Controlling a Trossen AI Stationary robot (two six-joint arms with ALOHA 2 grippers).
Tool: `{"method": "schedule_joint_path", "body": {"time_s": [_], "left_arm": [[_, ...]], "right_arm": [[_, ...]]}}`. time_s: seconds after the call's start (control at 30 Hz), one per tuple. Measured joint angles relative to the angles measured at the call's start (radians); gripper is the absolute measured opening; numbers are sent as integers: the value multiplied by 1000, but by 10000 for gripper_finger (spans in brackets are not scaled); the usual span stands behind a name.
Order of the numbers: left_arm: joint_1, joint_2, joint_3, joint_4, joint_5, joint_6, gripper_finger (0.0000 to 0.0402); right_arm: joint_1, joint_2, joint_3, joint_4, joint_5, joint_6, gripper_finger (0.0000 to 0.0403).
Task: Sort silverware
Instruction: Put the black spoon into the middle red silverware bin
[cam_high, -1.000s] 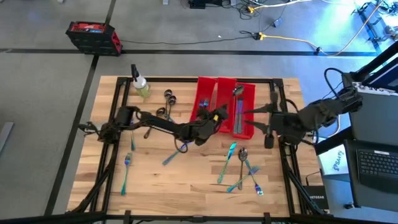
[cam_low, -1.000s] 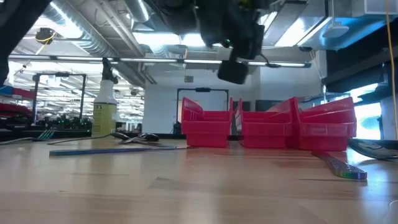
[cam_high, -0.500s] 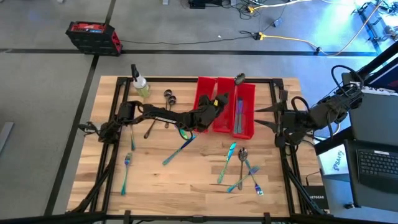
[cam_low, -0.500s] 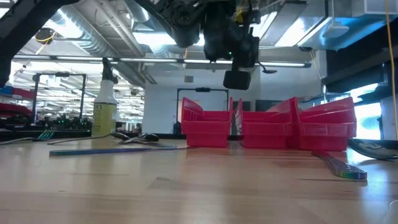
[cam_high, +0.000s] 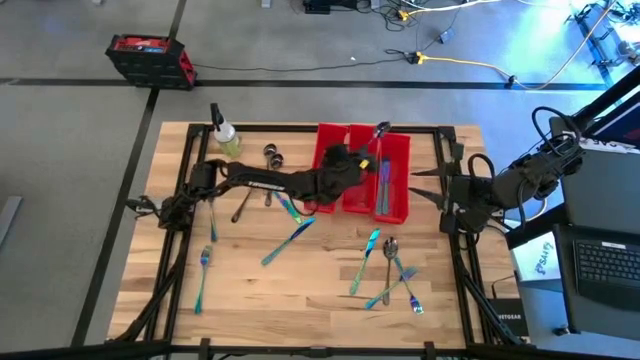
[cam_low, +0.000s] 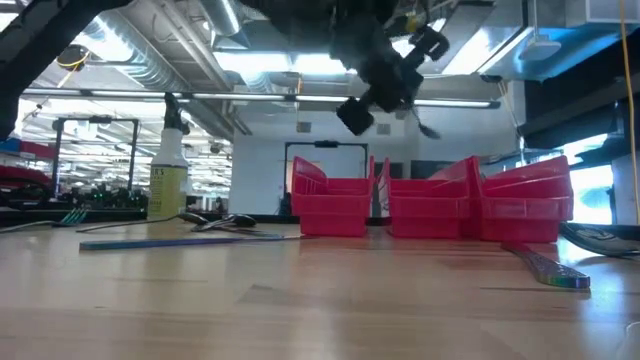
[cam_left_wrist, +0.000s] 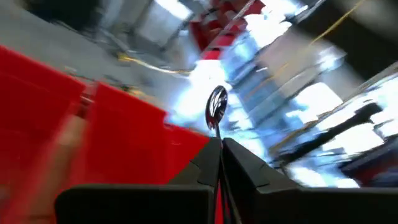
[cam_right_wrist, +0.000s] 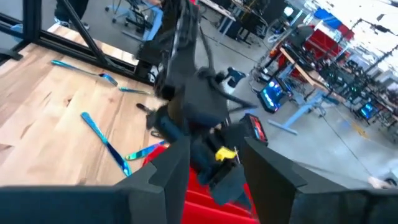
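Note:
My left gripper (cam_high: 362, 152) hangs over the red bins (cam_high: 398, 205), shut on a dark spoon (cam_high: 381, 130) whose bowl (cam_left_wrist: 216, 104) sticks out past the fingertips toward the table's far edge. In the low view this gripper (cam_low: 400, 88) is well above the bins (cam_low: 430, 210). My right gripper (cam_high: 428, 188) waits open at the table's right edge, right of the bins, with nothing between its fingers (cam_right_wrist: 177, 163). More silverware lies flat on the wood: a blue knife (cam_high: 288, 238), a fork (cam_high: 204, 272), a cluster (cam_high: 388, 268) at the near right, and spoons (cam_high: 272, 156) by the far left. My left gripper pinches the spoon's thin handle (cam_left_wrist: 217, 138) between its two fingertips, just below the bowl. The fingers run nearly level and along the handle, coming from the table's left. The spoon is lifted clear over the bins, with its bowl ahead of the fingertips.
A spray bottle (cam_high: 224, 135) with yellowish liquid stands at the far left corner. Black frame rails (cam_high: 455, 250) run along the table's left and right sides. Bare wood (cam_high: 300, 290) lies toward the near edge. Some silverware (cam_high: 384, 185) lies in the right bin.
My left gripper has carried the spoon away from the table's middle toward the far edge and a little right, over the red bins, keeping its height and rolling about its own pointing line. It has stayed shut on the spoon. My right gripper has drawn slightly toward the right edge.

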Motion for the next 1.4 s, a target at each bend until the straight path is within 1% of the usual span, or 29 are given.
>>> {"method": "schedule_joint_path", "body": {"time_s": [0.07,0.13,0.23,0.4,0.53,0.73,0.8,0.9,0.97,1.03,1.1,1.2,1.27,1.4], "left_arm": [[-6,0,81,-164,-77,-10,0],[-12,0,137,-260,-167,10,0],[-23,2,175,-287,-238,63,0],[-40,8,186,-276,-248,91,0],[-53,40,186,-281,-293,146,0],[-74,79,186,-297,-302,166,0],[-77,88,186,-324,-298,162,0],[-79,107,185,-349,-255,109,0],[-73,117,185,-374,-222,61,0],[-64,119,185,-433,-200,-14,0],[-53,121,185,-500,-146,-98,0],[-32,122,174,-557,-47,-206,0],[-26,122,174,-582,-34,-232,0],[-20,122,174,-586,-33,-237,0]], "right_arm": [[0,0,0,-11,10,33,131],[0,0,0,-17,11,56,131],[0,1,0,-28,11,74,131],[0,1,0,-34,11,89,131],[0,1,0,-34,6,89,131],[0,5,0,-34,-17,89,131],[0,7,0,-33,-20,95,131],[0,12,0,-34,-51,116,131],[0,18,0,-36,-53,120,131],[0,21,0,-46,-53,121,131],[0,25,0,-53,-53,124,131],[0,27,0,-57,-53,127,131],[0,27,0,-55,-53,127,131],[0,27,0,-55,-53,127,131]]}}
